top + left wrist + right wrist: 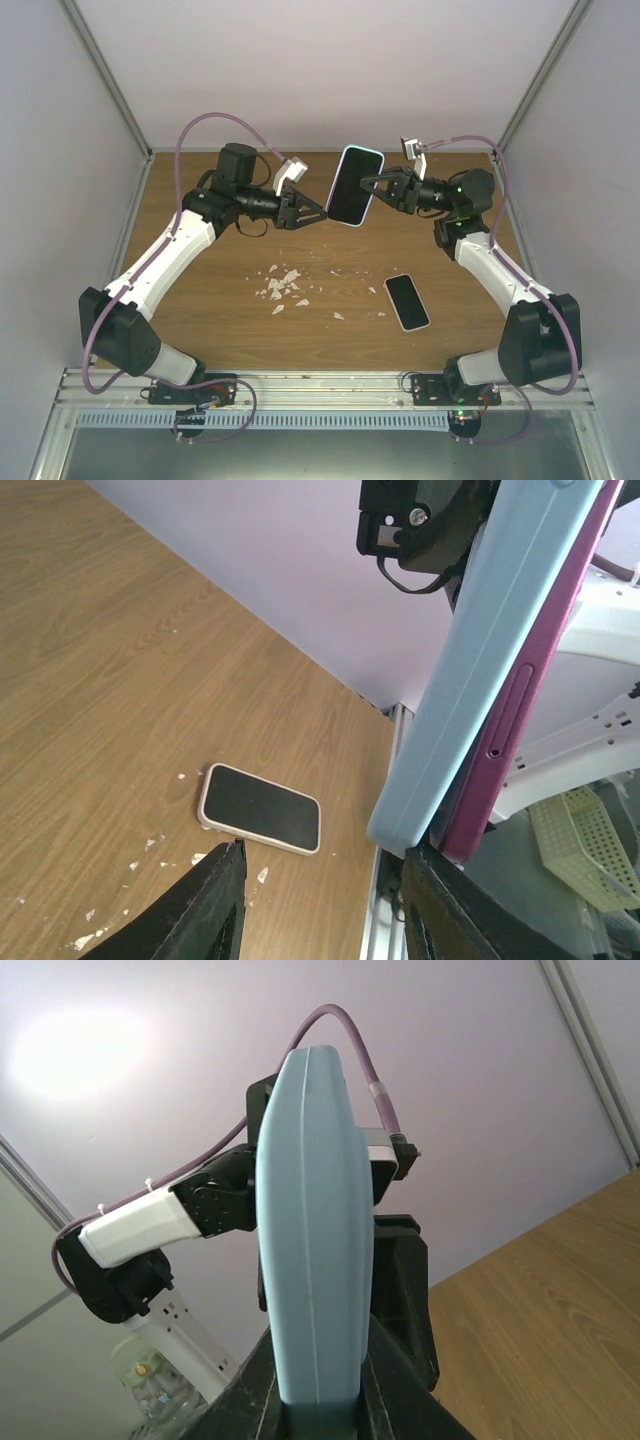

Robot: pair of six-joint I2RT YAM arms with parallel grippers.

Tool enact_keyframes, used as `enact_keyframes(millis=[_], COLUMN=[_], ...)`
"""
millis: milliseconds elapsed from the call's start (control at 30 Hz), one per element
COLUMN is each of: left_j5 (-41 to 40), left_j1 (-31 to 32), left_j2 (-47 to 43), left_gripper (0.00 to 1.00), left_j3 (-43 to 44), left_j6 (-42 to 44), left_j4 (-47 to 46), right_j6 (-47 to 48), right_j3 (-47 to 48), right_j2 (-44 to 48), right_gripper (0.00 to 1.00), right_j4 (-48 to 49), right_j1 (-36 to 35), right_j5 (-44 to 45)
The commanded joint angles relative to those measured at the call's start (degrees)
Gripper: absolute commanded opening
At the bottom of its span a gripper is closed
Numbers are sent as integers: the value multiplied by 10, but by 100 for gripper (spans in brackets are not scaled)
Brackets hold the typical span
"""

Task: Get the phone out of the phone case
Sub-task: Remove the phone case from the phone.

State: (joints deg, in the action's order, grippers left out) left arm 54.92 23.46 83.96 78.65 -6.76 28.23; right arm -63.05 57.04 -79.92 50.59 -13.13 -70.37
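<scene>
A phone (353, 190) with a dark screen, in a light blue phone case (362, 150), hangs in the air between both arms over the back of the table. My right gripper (370, 185) is shut on the case's right edge; in the right wrist view the blue case (315, 1210) stands upright, pinched in the gripper (318, 1400). My left gripper (318, 212) is at the lower left corner, jaws apart. In the left wrist view the case (490, 660) and the magenta phone edge (530, 690) meet at the right finger (450, 910); nothing lies between the jaws of the gripper (328, 846).
A second phone in a white case (407, 301) lies screen up on the wooden table (220, 300), right of centre, also in the left wrist view (262, 808). White crumbs (283, 285) are scattered mid-table. Grey walls enclose three sides. A pale basket (585, 835) sits beyond the table edge.
</scene>
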Motion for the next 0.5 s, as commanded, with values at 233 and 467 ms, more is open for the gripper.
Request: enact_keyframes(millis=[233,467], left_j5=[-32,-54], left_j1=[-4,-3], left_j2=[31,27], left_gripper=[43,43], left_j3=[12,20], left_j6=[12,15], left_j4=[-39,-66], right_j6=[-59,-65], right_j3=[-25,-44], right_j2=[36,41], right_gripper=[1,1], right_j4=[78,84], right_j1=[-59,-77], right_j5=[-84,-95])
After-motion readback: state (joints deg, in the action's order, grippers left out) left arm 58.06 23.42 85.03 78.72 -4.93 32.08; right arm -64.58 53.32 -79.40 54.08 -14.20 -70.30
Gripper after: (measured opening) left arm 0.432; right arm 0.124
